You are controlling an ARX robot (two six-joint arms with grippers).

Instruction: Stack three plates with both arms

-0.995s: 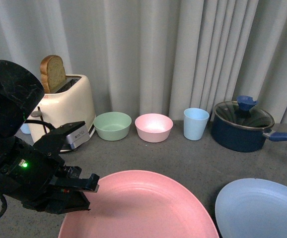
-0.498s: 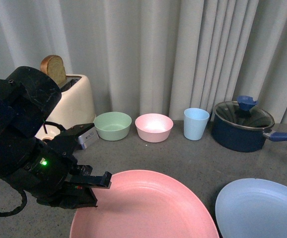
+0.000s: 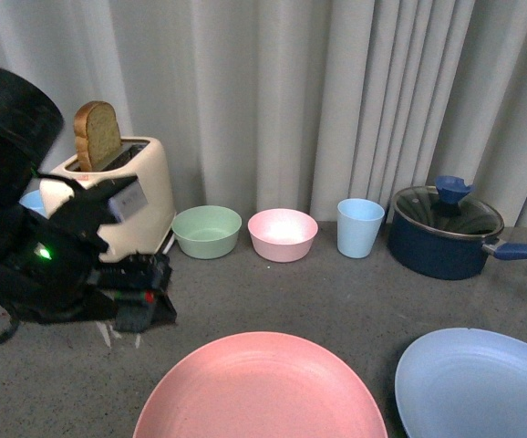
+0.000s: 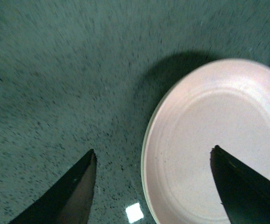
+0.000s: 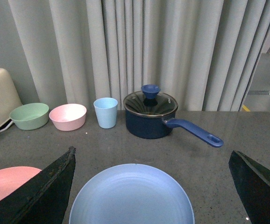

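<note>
Now, the left arm's black gripper point(image 4: 152, 151) hangs over the grey speckled worktop point(image 3: 336, 283) towards its left edge. Its fingers are spread wide, nothing between them. In its wrist view, the rim of the large round matte pink plate point(image 3: 262, 388) shows below the gap. That plate lies flat at the near edge, about midway along. The large round light blue plate point(image 3: 478, 383) lies flat by the near right corner, just beside the pink one. Above it, the right arm's gripper point(image 5: 151, 151) is spread wide too, and empty.
</note>
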